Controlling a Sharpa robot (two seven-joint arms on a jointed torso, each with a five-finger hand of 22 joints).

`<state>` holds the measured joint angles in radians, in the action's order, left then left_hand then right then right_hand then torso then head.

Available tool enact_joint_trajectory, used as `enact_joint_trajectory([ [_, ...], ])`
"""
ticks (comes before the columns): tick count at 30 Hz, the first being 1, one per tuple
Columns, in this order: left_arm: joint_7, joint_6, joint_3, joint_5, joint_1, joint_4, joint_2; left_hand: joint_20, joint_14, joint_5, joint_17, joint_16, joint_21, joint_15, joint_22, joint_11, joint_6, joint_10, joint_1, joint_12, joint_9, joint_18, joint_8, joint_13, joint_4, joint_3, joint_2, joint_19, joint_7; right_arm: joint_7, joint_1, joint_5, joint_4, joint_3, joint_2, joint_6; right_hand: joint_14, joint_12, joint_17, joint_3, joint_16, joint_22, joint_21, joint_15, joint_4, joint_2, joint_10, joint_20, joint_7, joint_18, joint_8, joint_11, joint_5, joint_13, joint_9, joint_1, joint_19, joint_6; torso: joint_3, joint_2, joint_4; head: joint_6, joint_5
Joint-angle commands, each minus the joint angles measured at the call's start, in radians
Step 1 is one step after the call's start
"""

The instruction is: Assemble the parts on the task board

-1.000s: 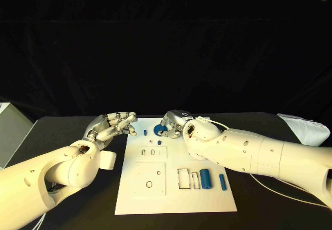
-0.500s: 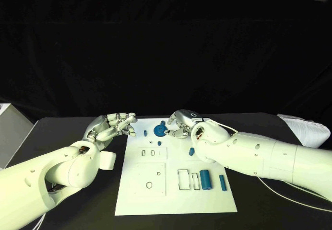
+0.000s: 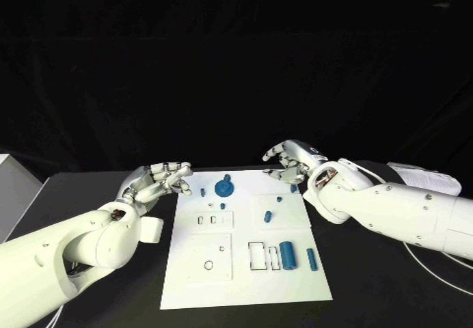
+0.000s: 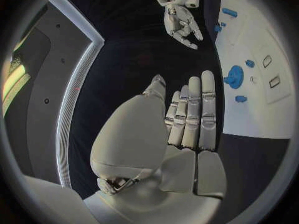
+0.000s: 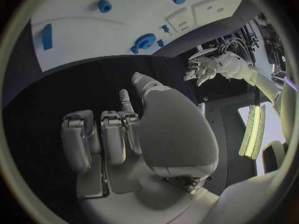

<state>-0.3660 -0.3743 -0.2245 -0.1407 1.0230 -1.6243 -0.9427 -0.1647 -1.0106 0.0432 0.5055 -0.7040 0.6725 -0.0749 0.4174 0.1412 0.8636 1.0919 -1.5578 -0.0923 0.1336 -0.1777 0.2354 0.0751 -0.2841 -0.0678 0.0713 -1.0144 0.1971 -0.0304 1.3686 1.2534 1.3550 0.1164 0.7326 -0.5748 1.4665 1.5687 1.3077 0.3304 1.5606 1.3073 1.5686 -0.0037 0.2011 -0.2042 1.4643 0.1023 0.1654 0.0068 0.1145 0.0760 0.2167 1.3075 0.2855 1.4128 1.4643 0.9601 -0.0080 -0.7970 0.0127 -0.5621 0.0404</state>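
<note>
- The flat white rectangular task board (image 3: 247, 273) lies in the middle of the black table (image 3: 394, 287), long side running away from the robot.
- Left hand (image 3: 160, 180), silver and many-fingered, hangs just off the board's far left corner, over bare black tabletop; its fingers are loosely curled with gaps between them, and nothing sits in them.
- From the left wrist, those fingers (image 4: 190, 114) look straight and side by side, thumb apart, palm bare.
- Right hand (image 3: 292, 164) hovers at the board's far right corner, fingers spread and hooked downward, released, gripping nothing; the right wrist view shows its fingers (image 5: 102, 134) bent in over an empty palm.
- On the board's far end, between the two hands, sits the round blue gear-like part (image 3: 223, 185), flat on the white surface and clear of both hands.
- Small blue pegs (image 3: 223, 206) are dotted close around it.
- Towards the right edge, a short blue pin (image 3: 267, 216) lies on the raised white square.
- Nearer the robot, a thick blue cylinder (image 3: 288, 255) lies lengthwise beside the rectangular cut-outs, and a slimmer blue rod (image 3: 312, 260) lies just to its right, parallel, the two apart.
- A raised white panel with an oval hole (image 3: 209, 264) sits on the near left of the board.
</note>
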Motion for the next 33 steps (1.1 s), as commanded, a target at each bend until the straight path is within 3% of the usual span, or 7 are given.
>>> enact_joint_trajectory([
  [1,-0.010,0.029,-0.001,-0.005,-0.004,0.000,0.001,0.001,0.007,0.005,-0.001,-0.005,0.006,0.001,0.002,-0.002,0.006,0.010,-0.005,-0.003,0.001,-0.002,-0.001,0.003,0.001,-0.004,-0.005,0.009,0.004,0.132,0.002,-0.111,0.006,0.002,0.032,0.103,0.100,0.002,0.245,0.011,0.006,0.263,0.002,0.002,-0.021,-0.004,0.107,0.001,-0.001,-0.007,-0.005,0.007,0.001,0.263,0.000,0.024,0.107,0.007,0.0066,0.009,-0.0112,-0.003,0.003],
  [3,-0.009,0.033,-0.001,-0.007,-0.007,0.001,0.002,0.001,0.007,0.005,-0.002,-0.006,0.009,0.002,0.004,-0.003,0.010,0.019,-0.006,-0.008,0.001,-0.002,0.000,0.005,0.001,-0.005,-0.005,0.012,0.004,0.147,0.003,-0.115,-0.002,0.003,0.049,0.134,0.101,0.002,0.247,0.017,0.006,0.263,0.002,0.001,-0.030,-0.011,0.107,0.001,0.000,-0.007,-0.007,0.007,0.005,0.263,-0.001,0.034,0.107,0.007,0.0096,0.010,-0.0135,-0.005,0.003],
  [7,-0.006,0.042,-0.001,-0.015,-0.011,0.002,0.005,0.001,0.008,0.005,-0.003,-0.008,0.015,0.004,0.008,-0.007,0.014,0.037,-0.009,-0.019,0.002,-0.003,0.002,0.009,0.001,-0.007,-0.003,0.016,0.002,0.168,0.002,-0.112,-0.038,0.004,0.076,0.187,0.102,0.002,0.252,0.027,0.008,0.263,0.002,0.001,-0.048,-0.028,0.107,0.000,0.002,-0.007,-0.012,0.009,0.031,0.263,-0.002,0.050,0.107,0.005,0.0124,0.014,-0.0154,-0.007,0.008],
  [16,-0.003,0.048,-0.001,-0.034,-0.016,0.003,0.007,0.009,-0.013,0.006,0.007,-0.036,0.043,0.013,0.026,-0.015,0.027,0.059,-0.024,-0.037,0.005,-0.005,0.007,0.016,0.001,-0.015,0.004,0.013,-0.005,0.162,-0.016,-0.101,-0.124,0.011,0.087,0.258,0.103,0.002,0.256,0.026,0.008,0.263,0.002,0.005,-0.053,-0.040,0.107,0.002,0.004,-0.007,-0.020,0.010,0.047,0.263,-0.005,0.047,0.107,-0.004,0.0147,0.015,-0.0162,-0.013,0.008],
  [22,-0.002,0.050,-0.001,-0.040,-0.020,0.004,0.005,0.010,-0.011,0.006,0.010,-0.041,0.049,0.014,0.030,-0.016,0.033,0.060,-0.028,-0.039,0.007,-0.004,0.011,0.017,0.001,-0.018,0.004,0.015,-0.006,0.139,-0.036,-0.085,-0.160,0.012,0.060,0.230,0.102,0.002,0.255,0.025,0.008,0.263,0.002,0.008,-0.050,-0.041,0.107,0.005,0.005,-0.007,-0.024,0.011,0.053,0.263,-0.006,0.040,0.107,-0.009,0.0147,0.014,-0.0149,-0.019,0.006],
  [26,-0.001,0.051,-0.001,-0.042,-0.022,0.004,0.003,0.011,-0.006,0.006,0.013,-0.046,0.056,0.016,0.036,-0.020,0.042,0.070,-0.030,-0.051,0.009,-0.004,0.018,0.022,0.000,-0.023,0.005,0.021,-0.010,0.106,-0.042,-0.074,-0.179,0.013,0.045,0.206,0.102,0.002,0.254,0.023,0.008,0.263,0.002,0.009,-0.048,-0.041,0.107,0.006,0.006,-0.007,-0.025,0.012,0.060,0.263,-0.006,0.035,0.107,-0.009,0.0097,0.012,-0.0111,-0.020,0.007],
  [33,0.000,0.051,-0.001,-0.045,-0.023,0.002,0.002,0.013,-0.003,0.006,0.016,-0.052,0.064,0.019,0.042,-0.026,0.043,0.083,-0.031,-0.068,0.011,-0.004,0.022,0.030,-0.001,-0.026,0.008,0.026,-0.014,0.076,-0.049,-0.067,-0.208,0.013,0.023,0.191,0.102,0.002,0.254,0.019,0.008,0.263,0.002,0.011,-0.045,-0.044,0.107,0.007,0.006,-0.007,-0.028,0.012,0.061,0.263,-0.007,0.028,0.107,-0.012,0.0114,0.011,-0.0100,-0.024,0.007],
])
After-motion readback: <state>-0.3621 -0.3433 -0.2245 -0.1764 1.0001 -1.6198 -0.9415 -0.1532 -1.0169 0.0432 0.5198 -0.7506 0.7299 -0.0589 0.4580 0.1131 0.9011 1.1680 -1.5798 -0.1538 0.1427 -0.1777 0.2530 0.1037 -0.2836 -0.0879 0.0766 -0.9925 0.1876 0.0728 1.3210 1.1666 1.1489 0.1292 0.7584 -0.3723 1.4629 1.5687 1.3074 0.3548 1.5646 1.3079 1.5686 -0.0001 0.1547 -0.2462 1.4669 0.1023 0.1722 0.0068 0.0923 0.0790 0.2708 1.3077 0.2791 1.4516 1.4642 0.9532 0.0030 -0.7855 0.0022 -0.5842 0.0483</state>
